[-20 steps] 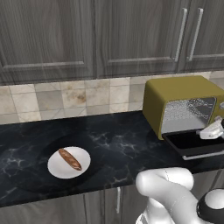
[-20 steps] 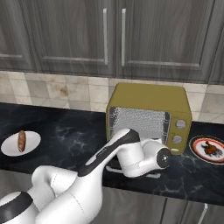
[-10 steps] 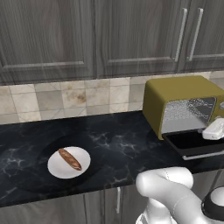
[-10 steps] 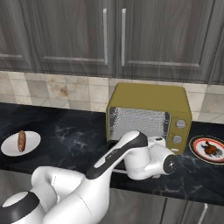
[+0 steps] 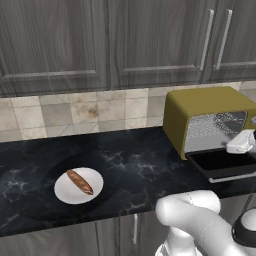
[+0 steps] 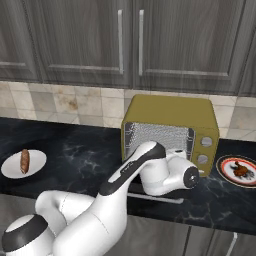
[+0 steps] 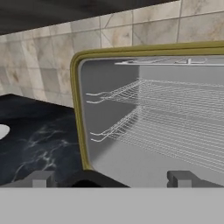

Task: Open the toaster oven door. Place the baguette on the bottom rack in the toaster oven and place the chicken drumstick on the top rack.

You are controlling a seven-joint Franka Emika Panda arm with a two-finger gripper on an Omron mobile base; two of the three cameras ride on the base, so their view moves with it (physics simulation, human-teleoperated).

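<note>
One baguette [image 5: 80, 181] lies diagonally on its plate [image 5: 95, 183], unheld.

Arm's hand [image 5: 241, 142] in front of toaster oven [image 5: 200, 116].

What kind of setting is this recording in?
A rendered home-style kitchen: grey wood cabinets above a beige tile backsplash, a black marble counter, and a mustard toaster oven with its door down. Plates hold a baguette and a chicken drumstick.
</note>
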